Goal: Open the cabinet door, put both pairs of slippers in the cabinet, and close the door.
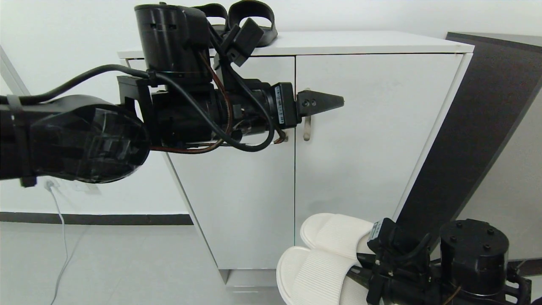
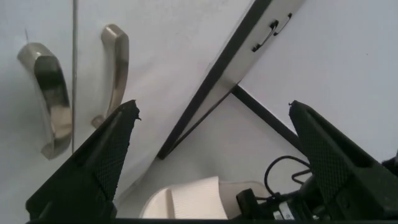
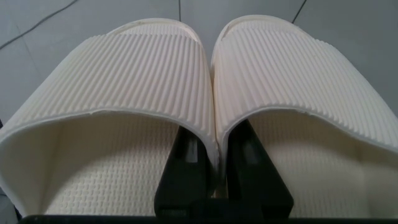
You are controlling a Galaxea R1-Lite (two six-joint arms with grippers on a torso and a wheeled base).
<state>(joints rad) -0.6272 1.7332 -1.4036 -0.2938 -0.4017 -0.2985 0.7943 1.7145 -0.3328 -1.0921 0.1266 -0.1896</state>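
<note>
White slippers (image 3: pixel 143 74) clamped by right pincer (image 3: pixel 216 163); left pincer (image 2: pixel 212 107) wide, near cabinet door handle (image 2: pixel 114 68).

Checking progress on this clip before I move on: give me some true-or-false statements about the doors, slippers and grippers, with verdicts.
Both cabinet doors are shut. True.
The black slippers lie inside the cabinet. False: they sit on its top.
The right gripper holds the white slippers. True.
The left gripper is clamped on a door handle. False: it is open near the door handles, gripping nothing.
</note>
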